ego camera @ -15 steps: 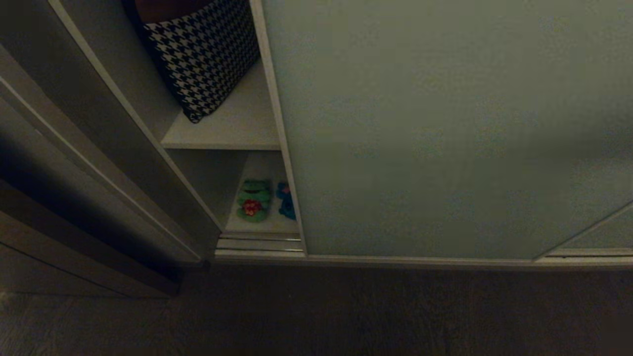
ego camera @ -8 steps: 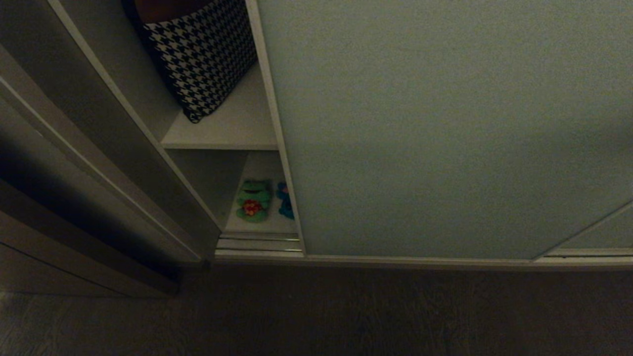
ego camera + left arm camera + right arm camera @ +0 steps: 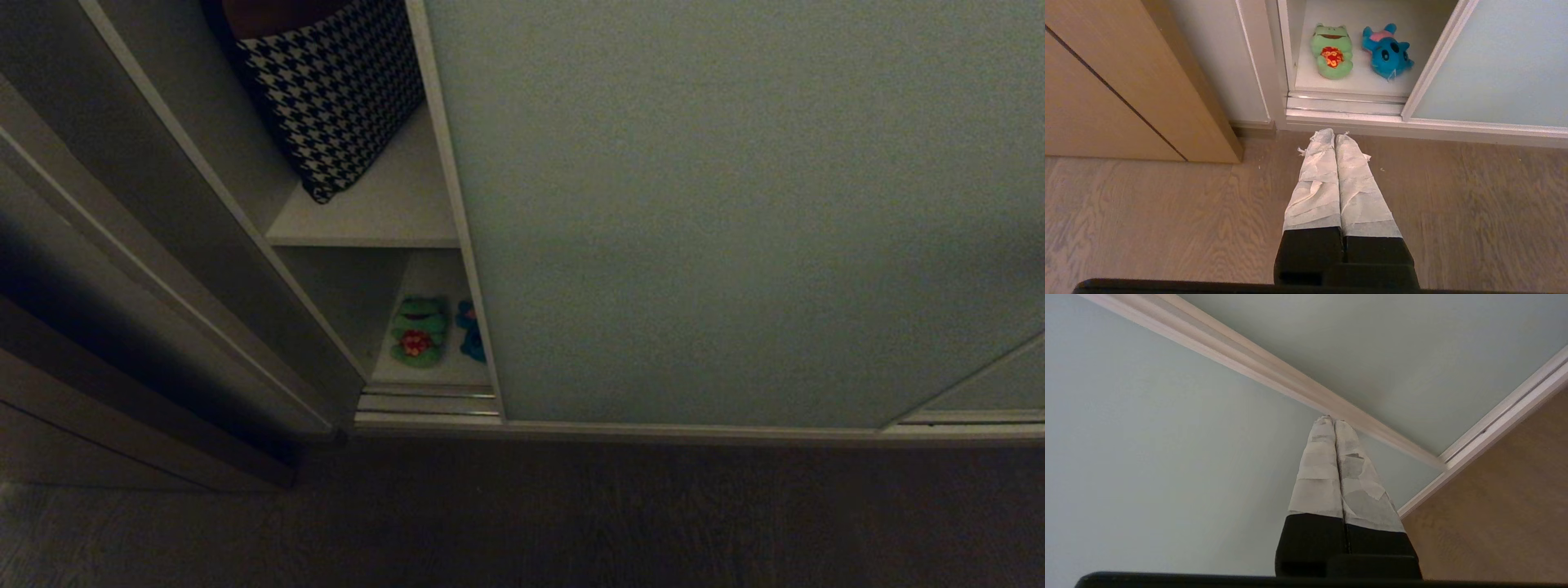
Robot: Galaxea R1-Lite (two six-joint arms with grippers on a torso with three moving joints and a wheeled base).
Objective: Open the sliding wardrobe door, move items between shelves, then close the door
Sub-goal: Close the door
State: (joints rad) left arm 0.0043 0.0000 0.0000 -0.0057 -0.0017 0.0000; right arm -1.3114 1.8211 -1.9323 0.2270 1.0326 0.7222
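The sliding wardrobe door (image 3: 735, 204) stands a narrow gap open at its left edge. In that gap, on the lower shelf (image 3: 424, 374), lie the green frog (image 3: 419, 330) and the teal-blue plush (image 3: 471, 332), the latter half hidden behind the door's edge. The upper shelf (image 3: 392, 212) is above them. My left gripper (image 3: 1334, 132) is shut and empty, high above the floor, pointing toward the frog (image 3: 1332, 51) and blue plush (image 3: 1386, 51). My right gripper (image 3: 1332, 418) is shut and empty, its tips close to the slim frame (image 3: 1274, 375) on the pale door panel (image 3: 1126, 437). Neither arm shows in the head view.
A black-and-white houndstooth cloth (image 3: 335, 90) rests on the upper shelf. The silvery bottom track (image 3: 429, 404) runs along the wardrobe's foot. A brown wooden door frame (image 3: 1126, 81) stands left of the opening. Wood floor (image 3: 571, 514) lies in front.
The door's left edge has shifted slightly to the left, hiding a little more of the blue plush. The toys and cloth have not moved.
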